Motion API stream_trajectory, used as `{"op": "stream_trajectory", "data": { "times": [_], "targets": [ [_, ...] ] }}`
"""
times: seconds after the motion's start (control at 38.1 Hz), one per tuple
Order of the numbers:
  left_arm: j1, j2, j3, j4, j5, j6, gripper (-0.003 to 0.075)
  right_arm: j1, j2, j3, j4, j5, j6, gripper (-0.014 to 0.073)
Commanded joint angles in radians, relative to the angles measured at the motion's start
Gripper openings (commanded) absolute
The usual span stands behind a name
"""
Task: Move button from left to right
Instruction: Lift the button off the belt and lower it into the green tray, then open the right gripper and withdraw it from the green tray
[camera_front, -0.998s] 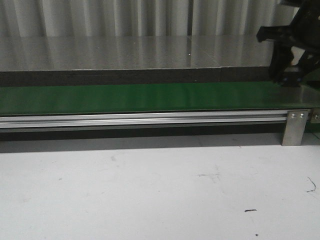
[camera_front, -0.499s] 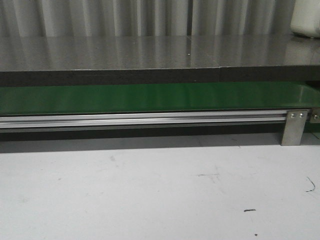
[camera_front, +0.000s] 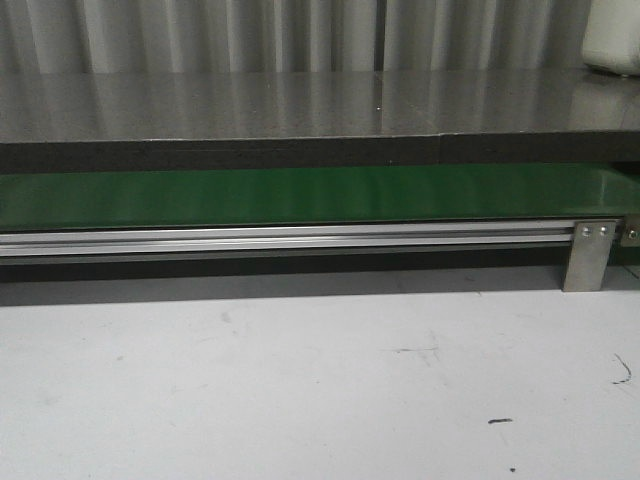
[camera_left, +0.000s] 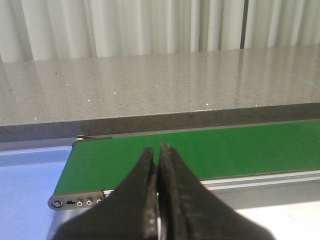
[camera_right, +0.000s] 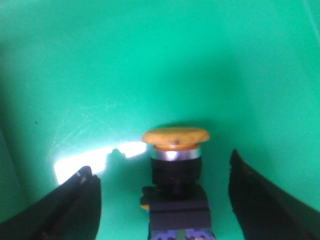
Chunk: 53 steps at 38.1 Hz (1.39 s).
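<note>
The button (camera_right: 175, 136) shows only in the right wrist view. It has an orange-yellow cap, a silver ring and a black boxy body, and lies on a bright green surface (camera_right: 150, 60). My right gripper (camera_right: 161, 165) is open, with one finger on each side of the button body and a gap on both sides. My left gripper (camera_left: 157, 150) is shut and empty, and hovers over the near edge of the green belt (camera_left: 225, 150) close to its end. Neither gripper nor the button shows in the front view.
The green belt (camera_front: 300, 195) runs across the front view, with a grey counter (camera_front: 250, 105) behind it and an aluminium rail (camera_front: 300, 238) with a bracket (camera_front: 588, 255) in front. A white object (camera_front: 612, 40) stands at the far right. A blue tray (camera_left: 25, 180) lies beside the belt's end.
One second ago my right arm stood at the belt's right end in the front view. It has since left that view, uncovering the white object.
</note>
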Motion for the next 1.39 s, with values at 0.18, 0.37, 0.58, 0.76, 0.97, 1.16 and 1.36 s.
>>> {"op": "stream_trajectory", "data": {
  "times": [0.18,0.37,0.58,0.76,0.97,1.16,1.36],
  "targets": [
    [-0.007,0.01,-0.023,-0.017,-0.083,-0.011,-0.0021,0.063,-0.242,-0.031,-0.006,-0.044,-0.014,0.0545],
    [-0.007,0.01,-0.023,-0.017,-0.083,-0.011,-0.0021,0.217,-0.368,-0.031,-0.006,-0.051,-0.02,0.0281],
    [-0.007,0.01,-0.023,-0.017,-0.083,-0.011,-0.0021,0.362,-0.482,-0.031,-0.006,-0.084,-0.02,-0.0058],
    [-0.007,0.01,-0.023,-0.017,-0.083,-0.011,-0.0021,0.431,-0.566,0.005,-0.006,-0.067,-0.02,-0.0121],
    [-0.007,0.01,-0.023,-0.017,-0.083,-0.011,-0.0021,0.497,-0.772,0.251,-0.007,-0.203,-0.059,-0.0122],
    [-0.007,0.01,-0.023,-0.017,-0.083,-0.011,-0.0021,0.506,-1.009,0.537,-0.007,-0.277,-0.066,-0.0122],
    [-0.007,0.01,-0.023,-0.017,-0.083,-0.011,-0.0021,0.506,-1.287,0.82,-0.007,-0.385,-0.066,-0.0122]
  ]
}}
